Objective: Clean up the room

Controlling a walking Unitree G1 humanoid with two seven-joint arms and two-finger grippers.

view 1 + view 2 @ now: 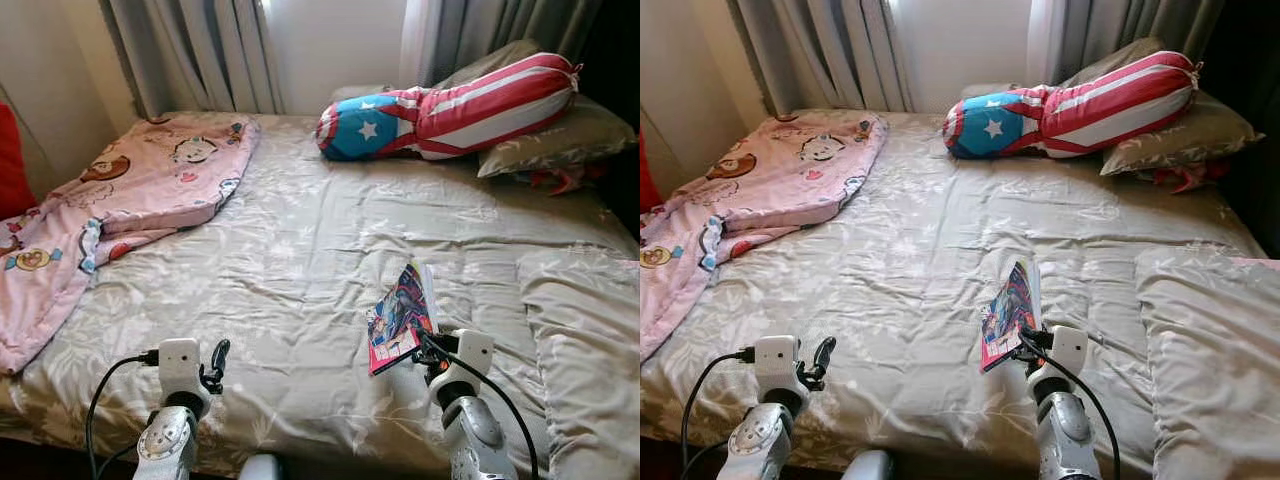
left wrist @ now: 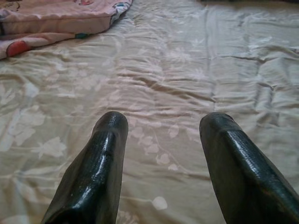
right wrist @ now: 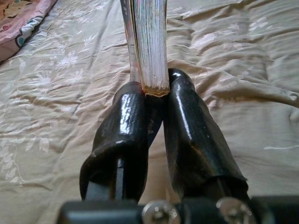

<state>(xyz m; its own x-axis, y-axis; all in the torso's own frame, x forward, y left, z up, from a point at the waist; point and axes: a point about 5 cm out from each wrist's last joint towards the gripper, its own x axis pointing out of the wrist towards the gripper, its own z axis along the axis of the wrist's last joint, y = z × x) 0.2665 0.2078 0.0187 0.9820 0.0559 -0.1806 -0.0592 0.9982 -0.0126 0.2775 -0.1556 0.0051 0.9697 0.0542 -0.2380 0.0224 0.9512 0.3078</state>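
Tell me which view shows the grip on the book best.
The right wrist view: the right end effector pinches the book edge-on, both black fingers pressed against its bottom edge. The left eye view shows the book's colourful cover raised above the bed, but the grip itself is small.

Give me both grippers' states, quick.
Left gripper: open, empty, over the bed.
Right gripper: shut on the comic book, held above the bed.
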